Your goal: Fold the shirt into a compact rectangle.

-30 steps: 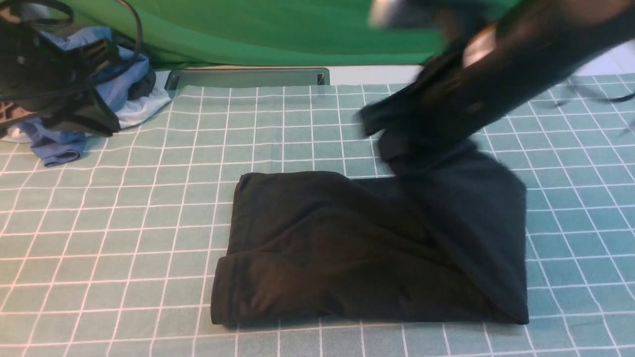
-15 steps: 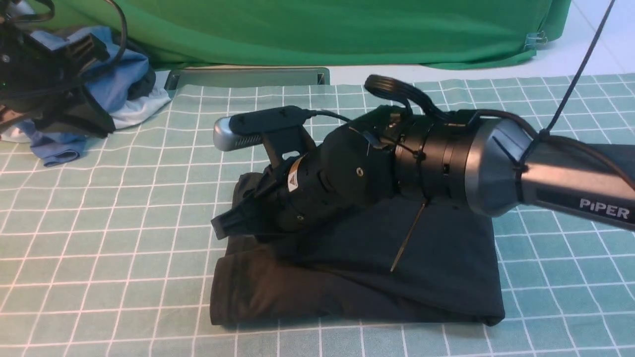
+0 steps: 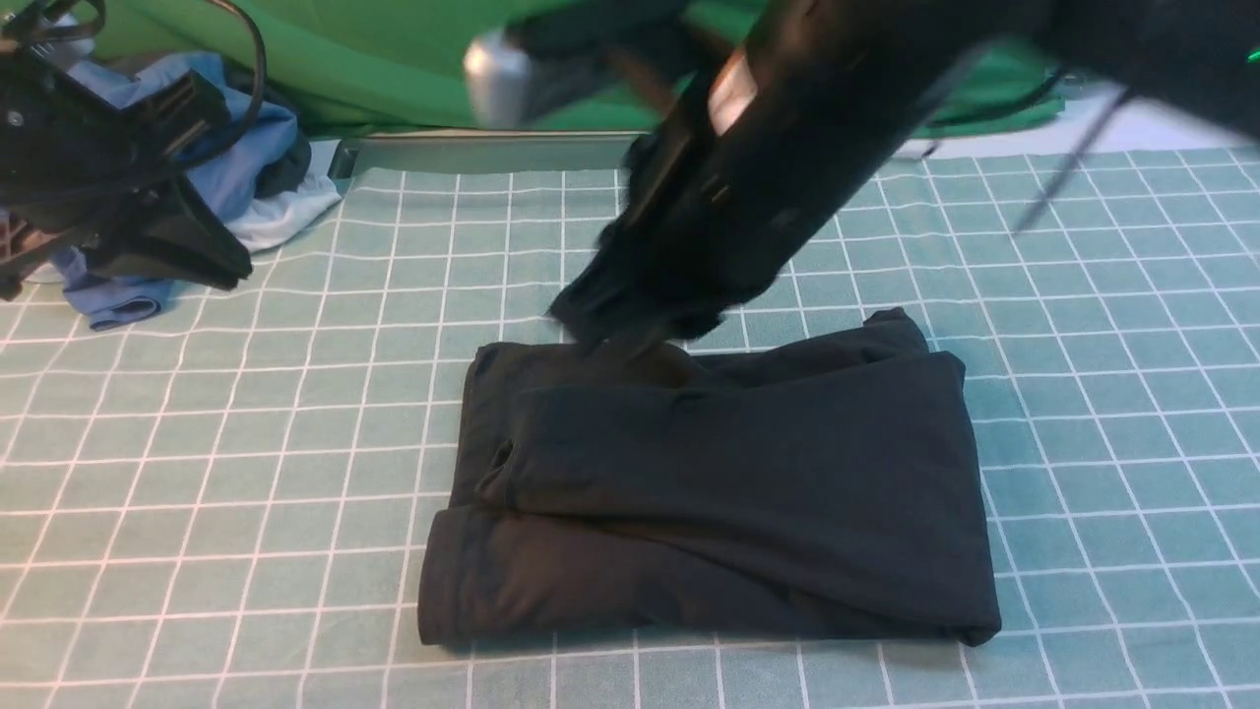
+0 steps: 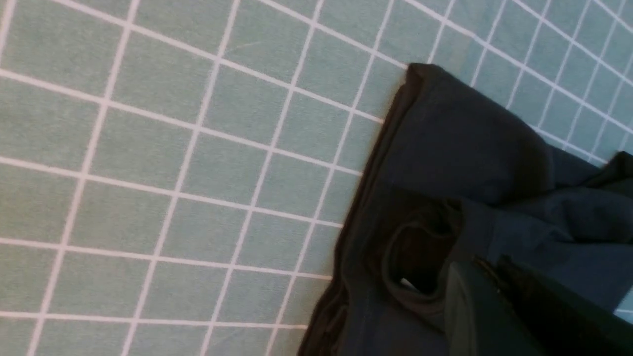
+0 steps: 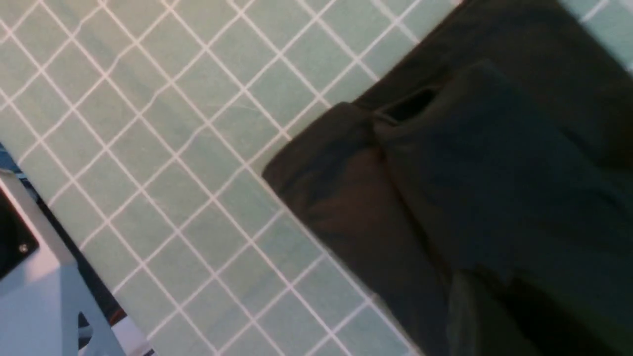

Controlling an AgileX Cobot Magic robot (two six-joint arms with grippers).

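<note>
The black shirt [image 3: 709, 492] lies folded into a rough rectangle near the middle of the teal grid cloth [image 3: 295, 443], toward the near edge. One layer is laid over from the right, leaving a strip of the lower layer showing along the left and near sides, and a rumpled corner sticks out at the far right. The right gripper [image 3: 615, 330], blurred by motion, hangs high above the shirt with its jaws together and nothing between them. The left gripper [image 3: 197, 261] sits well apart at the far left, jaws closed and empty, in front of a heap of blue and white garments [image 3: 231, 167]. A green cloth [image 3: 394, 59] hangs along the far side.

The left wrist view shows a small white fleck inside an open fold of the shirt [image 4: 445, 198], hidden in the front view. The right wrist view shows a dark slit at the fold's corner [image 5: 445, 198] and a pale metal bracket with a black panel beyond the grid cloth.
</note>
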